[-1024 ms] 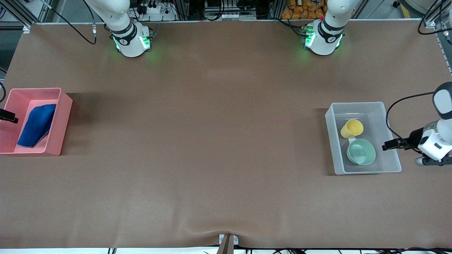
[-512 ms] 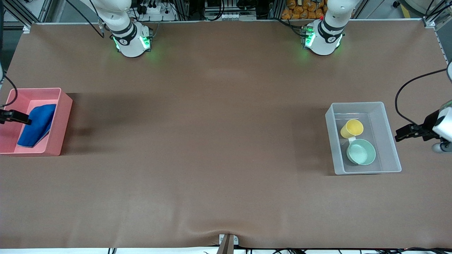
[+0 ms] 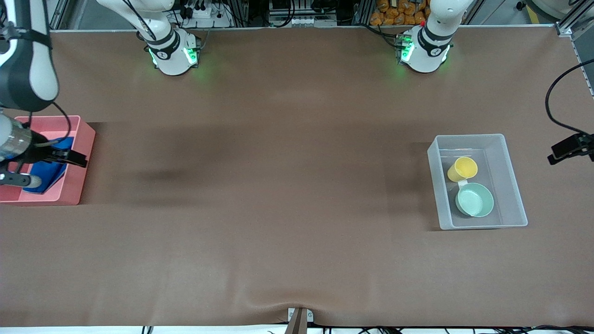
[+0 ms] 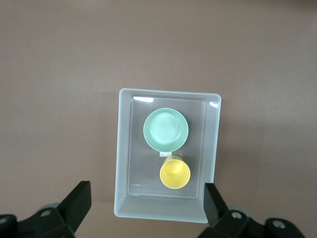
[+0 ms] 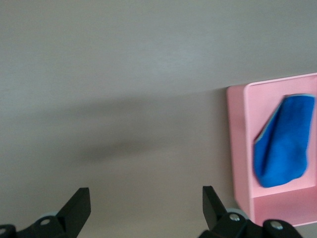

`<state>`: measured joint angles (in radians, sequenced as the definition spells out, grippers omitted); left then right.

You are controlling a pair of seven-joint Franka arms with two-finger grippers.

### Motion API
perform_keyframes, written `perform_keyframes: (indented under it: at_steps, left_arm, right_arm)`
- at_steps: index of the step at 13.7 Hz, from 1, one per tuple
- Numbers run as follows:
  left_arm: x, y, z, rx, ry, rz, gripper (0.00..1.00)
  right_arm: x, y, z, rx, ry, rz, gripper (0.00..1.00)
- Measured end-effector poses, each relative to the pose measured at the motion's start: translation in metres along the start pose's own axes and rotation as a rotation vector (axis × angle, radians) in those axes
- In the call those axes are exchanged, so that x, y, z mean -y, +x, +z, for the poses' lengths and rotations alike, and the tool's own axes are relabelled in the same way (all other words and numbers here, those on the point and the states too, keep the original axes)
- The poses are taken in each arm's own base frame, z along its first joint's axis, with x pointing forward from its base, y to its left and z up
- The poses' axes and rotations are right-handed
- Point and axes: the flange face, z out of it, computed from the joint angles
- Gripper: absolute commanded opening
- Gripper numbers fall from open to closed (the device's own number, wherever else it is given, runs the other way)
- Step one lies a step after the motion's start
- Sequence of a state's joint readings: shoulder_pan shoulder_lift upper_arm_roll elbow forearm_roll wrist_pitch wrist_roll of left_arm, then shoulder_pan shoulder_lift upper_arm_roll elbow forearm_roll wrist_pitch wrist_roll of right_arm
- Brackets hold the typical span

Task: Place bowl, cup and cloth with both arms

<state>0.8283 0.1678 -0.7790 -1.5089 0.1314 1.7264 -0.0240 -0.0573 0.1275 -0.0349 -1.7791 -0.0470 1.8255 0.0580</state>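
Your blue cloth (image 3: 45,170) lies in the pink bin (image 3: 76,181), the yellow cup (image 3: 462,169) and green bowl (image 3: 474,199) in the clear bin (image 3: 513,190). The right pincer (image 3: 74,158) hangs spread over the pink bin; the left pincer (image 3: 564,150) hangs spread over the desk (image 3: 278,185) beside the clear bin. This fits either goods already binned or goods awaiting pickup, so I won't name your step

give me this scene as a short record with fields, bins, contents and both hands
pink bin: at the right arm's end of the table
pink bin contents: blue cloth, bunched
clear bin: at the left arm's end of the table
clear bin contents: yellow cup upright; green bowl upright, nearer the front camera than the cup
right hand: open, holding nothing, over the pink bin
left hand: open, holding nothing, up in the air past the clear bin toward the table's end
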Motion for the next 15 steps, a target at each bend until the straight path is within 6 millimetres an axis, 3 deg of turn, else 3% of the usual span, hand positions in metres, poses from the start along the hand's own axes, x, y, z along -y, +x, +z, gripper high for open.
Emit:
perform_keyframes:
  at_steps: [2, 5, 11, 13, 15]
  left_arm:
    - [-0.009, -0.002, -0.016, -0.008, 0.004, 0.012, 1.00]
    - [-0.020, -0.006, -0.028, -0.005, 0.008, 0.027, 1.00]
    - [-0.032, -0.014, -0.043, -0.009, -0.003, 0.030, 1.00]
    - [-0.034, -0.015, -0.046, -0.011, -0.010, 0.030, 1.00]
    - [-0.039, -0.016, -0.046, -0.011, -0.004, 0.033, 1.00]
  right_arm:
    - [0.016, -0.007, -0.012, -0.004, 0.027, -0.010, 1.00]
    - [0.024, -0.029, -0.048, -0.014, 0.049, -0.022, 1.00]
    - [0.015, -0.083, -0.169, -0.028, 0.072, -0.055, 1.00]
    - [0.013, -0.089, -0.183, -0.022, 0.072, -0.073, 1.00]
    - [0.012, -0.089, -0.183, -0.019, 0.072, -0.079, 1.00]
